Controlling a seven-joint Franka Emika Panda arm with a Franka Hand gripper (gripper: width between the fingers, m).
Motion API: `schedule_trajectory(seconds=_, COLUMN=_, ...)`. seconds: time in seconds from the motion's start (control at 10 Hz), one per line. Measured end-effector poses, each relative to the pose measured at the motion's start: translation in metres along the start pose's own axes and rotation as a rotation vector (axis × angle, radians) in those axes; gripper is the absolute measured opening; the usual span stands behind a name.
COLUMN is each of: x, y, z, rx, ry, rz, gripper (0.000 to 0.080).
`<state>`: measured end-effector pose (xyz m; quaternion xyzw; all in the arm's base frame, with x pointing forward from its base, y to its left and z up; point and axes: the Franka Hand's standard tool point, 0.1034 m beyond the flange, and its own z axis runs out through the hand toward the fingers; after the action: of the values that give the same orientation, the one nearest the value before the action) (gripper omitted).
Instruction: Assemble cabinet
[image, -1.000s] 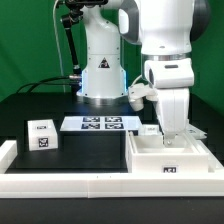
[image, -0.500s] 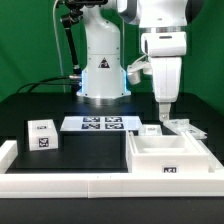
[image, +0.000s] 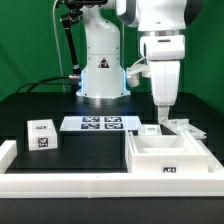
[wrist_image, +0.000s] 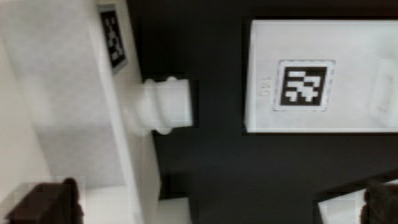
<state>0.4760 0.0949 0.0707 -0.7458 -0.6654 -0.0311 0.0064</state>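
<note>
fingers (wrist_image: 43, 203) dark, spread wide apart, clamping nothing in wrist view; past them a smooth white cabinet panel (wrist_image: 63, 100) with a round knob (wrist_image: 164, 104), beside it a flat white block (wrist_image: 320, 40) bearing a square code tag (wrist_image: 304, 84). exterior view: gripper (image: 163, 116) hangs just behind the open box shell (image: 168, 155), apart from it; small tagged block (image: 42, 133) at that view's left.
</note>
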Motion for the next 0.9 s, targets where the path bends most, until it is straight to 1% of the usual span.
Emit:
schedule_trajectory(seconds=0.2, x=0.009, y=-0.019, z=0.003, rx=-0.03, ry=0.02, rz=-0.047, gripper=0.0797)
schedule_trajectory(seconds=0.3, x=0.019, y=-0.029, z=0.006, rx=-0.026, ry=0.026, rz=-0.084, gripper=0.0797)
schedule_trajectory(seconds=0.4, x=0.031, y=-0.036, z=0.009, rx=-0.016, ry=0.024, rz=-0.119, gripper=0.0797)
schedule_trajectory(seconds=0.5, x=0.038, y=-0.04, z=0.011, rx=-0.014, ry=0.025, rz=-0.13, gripper=0.0797)
schedule_trajectory(seconds=0.8, x=0.035, y=-0.039, z=0.011, rx=-0.014, ry=0.024, rz=-0.122, gripper=0.0797)
schedule_trajectory(seconds=0.9, x=0.03, y=-0.038, z=0.012, rx=-0.014, ry=0.024, rz=-0.165, gripper=0.0797)
